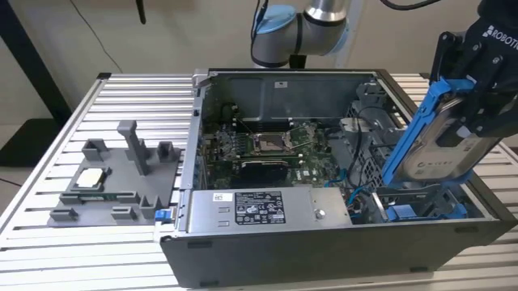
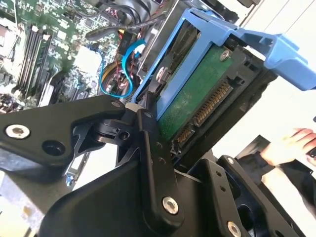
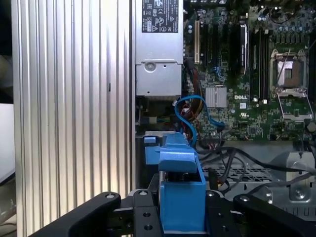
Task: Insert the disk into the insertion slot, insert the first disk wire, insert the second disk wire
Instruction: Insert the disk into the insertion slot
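Blue-framed disk (image 1: pixel 441 142) is clamped tight in the gripper (image 1: pixel 469 106), hanging tilted over the open computer case (image 1: pixel 324 248) corner.

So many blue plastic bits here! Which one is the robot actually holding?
The tall blue frame clipped round the disk, tilted in the gripper above the case. The others sit low: a bracket inside it, a clip beside the grey tray.

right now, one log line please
gripper: shut on silver-grey hard drive in bright blue plastic carrier | drive: tilted above open grey metal computer case | not yet inserted
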`<state>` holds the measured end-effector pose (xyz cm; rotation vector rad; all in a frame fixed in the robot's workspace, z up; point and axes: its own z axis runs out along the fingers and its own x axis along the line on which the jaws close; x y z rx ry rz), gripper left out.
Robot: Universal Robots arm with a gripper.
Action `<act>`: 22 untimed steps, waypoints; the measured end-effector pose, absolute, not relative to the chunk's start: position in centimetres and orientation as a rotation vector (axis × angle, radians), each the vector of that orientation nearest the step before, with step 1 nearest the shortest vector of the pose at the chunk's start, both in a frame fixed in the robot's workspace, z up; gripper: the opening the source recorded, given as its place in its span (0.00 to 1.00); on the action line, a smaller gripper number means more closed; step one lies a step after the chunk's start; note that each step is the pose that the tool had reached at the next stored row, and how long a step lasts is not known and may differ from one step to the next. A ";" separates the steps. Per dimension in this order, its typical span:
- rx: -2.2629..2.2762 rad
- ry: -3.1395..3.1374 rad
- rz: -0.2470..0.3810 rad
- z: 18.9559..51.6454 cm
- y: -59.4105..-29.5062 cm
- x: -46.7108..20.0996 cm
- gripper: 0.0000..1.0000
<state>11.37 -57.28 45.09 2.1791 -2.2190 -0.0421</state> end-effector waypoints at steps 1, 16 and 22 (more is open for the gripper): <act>2.178 -2.218 -0.045 44.9 -57.3 11.4 0.33; 2.154 -2.194 -0.081 44.5 -57.3 12.3 0.33; 2.154 -2.194 -0.082 44.4 -57.3 12.4 0.33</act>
